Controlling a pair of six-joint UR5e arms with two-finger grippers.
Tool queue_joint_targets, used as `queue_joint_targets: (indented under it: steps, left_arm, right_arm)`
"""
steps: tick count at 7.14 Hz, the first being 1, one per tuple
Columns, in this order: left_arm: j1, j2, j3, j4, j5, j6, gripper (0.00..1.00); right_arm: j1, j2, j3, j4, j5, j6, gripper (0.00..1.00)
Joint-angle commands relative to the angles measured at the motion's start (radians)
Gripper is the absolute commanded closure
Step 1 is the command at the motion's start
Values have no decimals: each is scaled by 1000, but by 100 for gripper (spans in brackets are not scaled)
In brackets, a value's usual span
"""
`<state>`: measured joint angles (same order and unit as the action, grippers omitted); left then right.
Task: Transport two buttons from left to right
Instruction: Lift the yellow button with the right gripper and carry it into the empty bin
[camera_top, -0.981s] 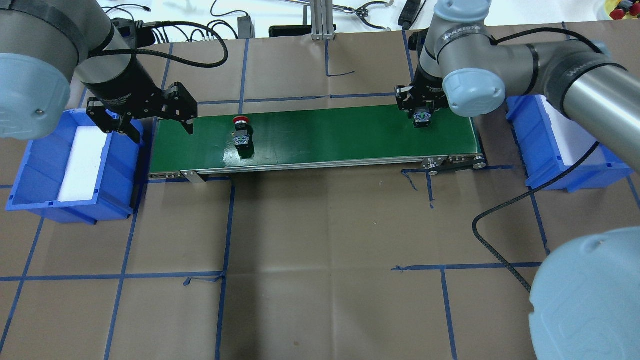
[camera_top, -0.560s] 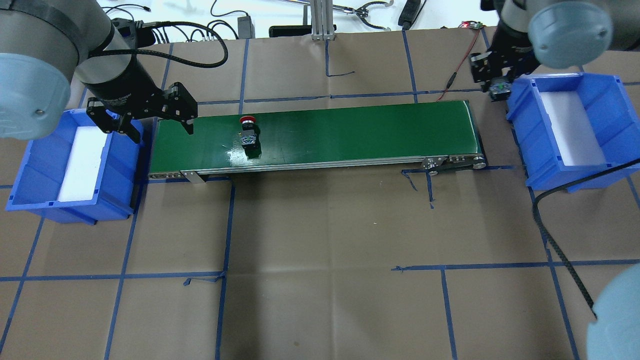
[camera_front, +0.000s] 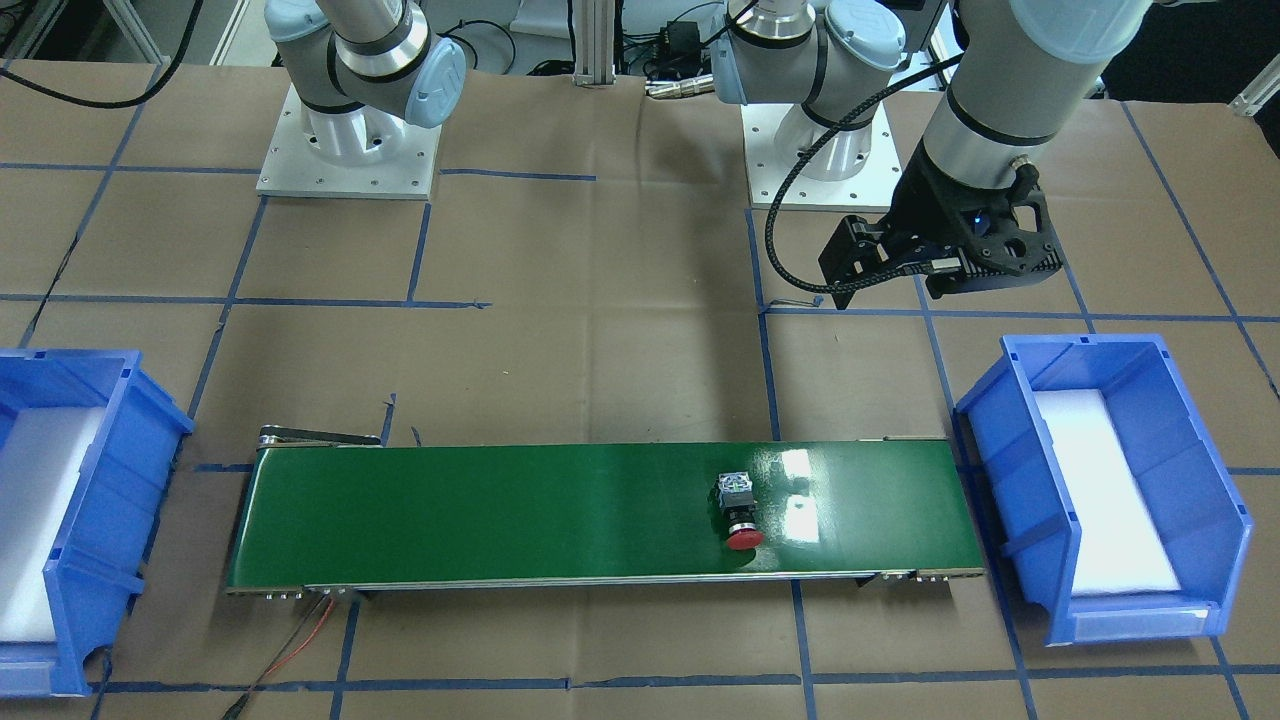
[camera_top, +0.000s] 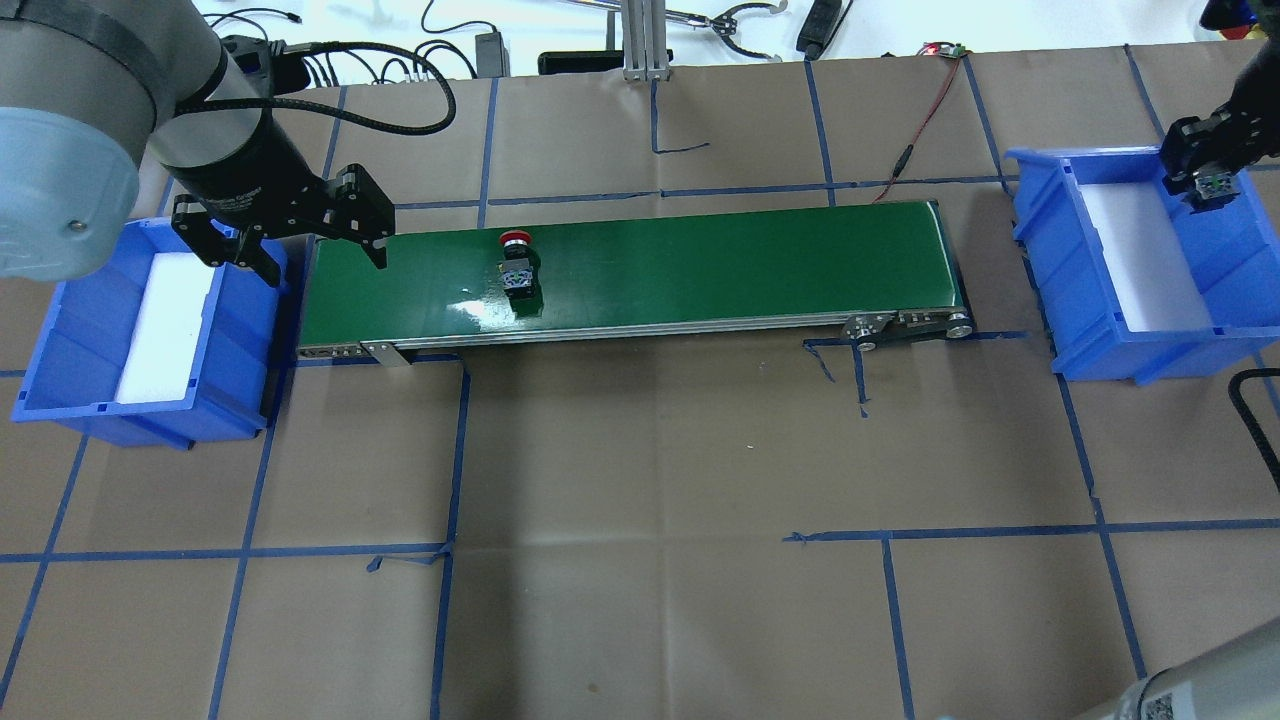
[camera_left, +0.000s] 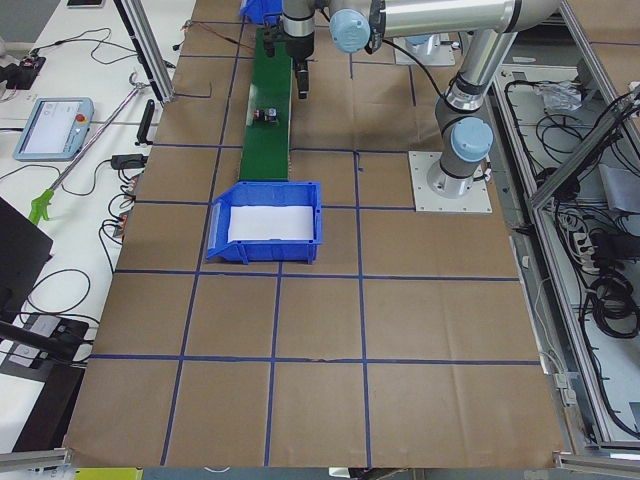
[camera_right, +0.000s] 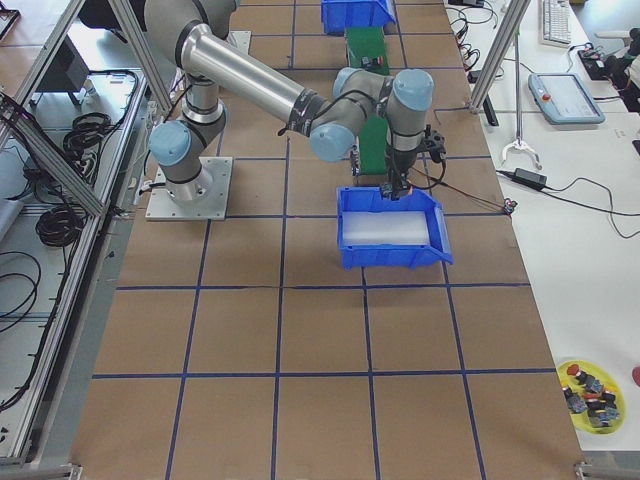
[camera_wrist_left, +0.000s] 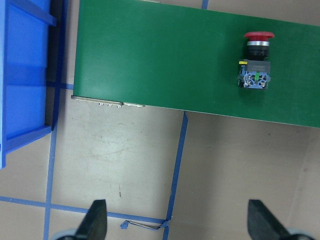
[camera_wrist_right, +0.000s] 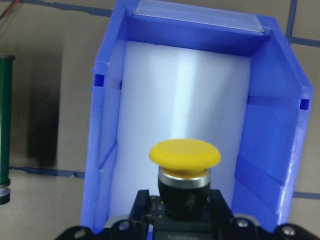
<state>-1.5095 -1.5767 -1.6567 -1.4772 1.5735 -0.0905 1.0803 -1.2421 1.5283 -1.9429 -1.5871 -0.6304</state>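
Brown paper table (camera_top: 660, 450), blue tape grid (camera_top: 457, 440); white side bench (camera_right: 580, 300)

Overhead and front views, opposed, sharing conveyor (camera_top: 700, 260)

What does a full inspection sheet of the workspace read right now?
Surface: table covered in brown paper with a blue tape grid; a green conveyor belt lies between two blue bins.
Job's things: yellow-capped button held above the right blue bin; red-capped button lies on its side on the belt, nearer the left blue bin.
Clutter: nothing seen.
Grippers: left gripper open, empty, at the belt's left end; right gripper shut on the yellow-capped button.
Cables: red wire leads from the belt's right end toward the far edge; black hose loops off the left arm.
Surroundings: teach pendant and dish of spare buttons beside the table.
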Motion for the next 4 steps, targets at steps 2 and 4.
queue_joint_targets:
  steps: [2,4]
  left_arm:
    - [0,1,0,0,0,0,0]
    - [0,1,0,0,0,0,0]
  right_arm:
    - [-60,24,180,-226,45,-61,96]
    - [-92,42,222,-241,47,-65,96]
